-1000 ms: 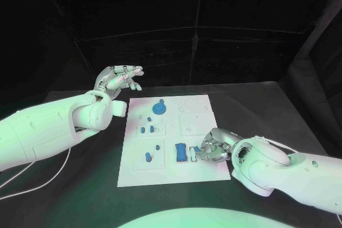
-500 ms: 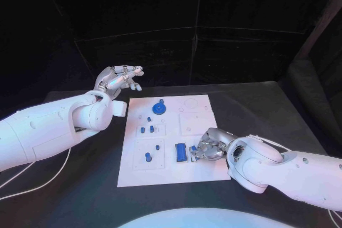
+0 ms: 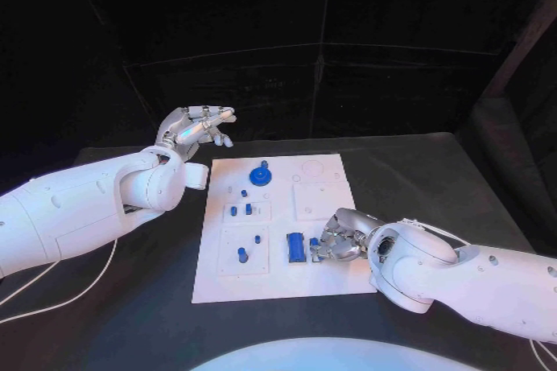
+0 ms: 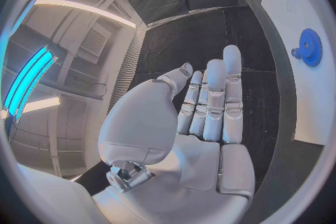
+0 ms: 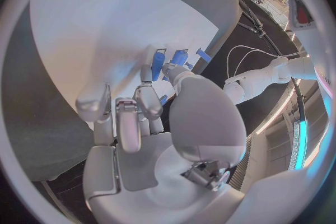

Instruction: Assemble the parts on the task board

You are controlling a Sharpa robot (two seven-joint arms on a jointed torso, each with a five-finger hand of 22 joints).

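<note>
Almost nothing has moved since a second ago. Only the right hand (image 3: 338, 241) has slid a tiny bit toward the middle of the task board (image 3: 282, 226), and the left hand (image 3: 193, 130) has stayed up in the air.

The right hand hangs above the near right part of the white board. Its fingers are curled down above a small blue part (image 3: 315, 249) there. In the right wrist view the fingertips (image 5: 153, 70) line up with little blue pieces (image 5: 170, 59), and it looks like the hand is pinching one, but I cannot tell for sure.

Just beside that hand lies a long blue block (image 3: 296, 247) on the board.

The left hand is held high beyond the far left corner of the board, well away from every part. Its palm is flat and its fingers (image 4: 213, 102) are straight and close side by side, with nothing in it.

A round blue gear (image 3: 260, 176) sits on the far part of the board. A few small blue pegs (image 3: 241, 207) stand on the left side, and two more (image 3: 246, 250) stand nearer the robot.
</note>
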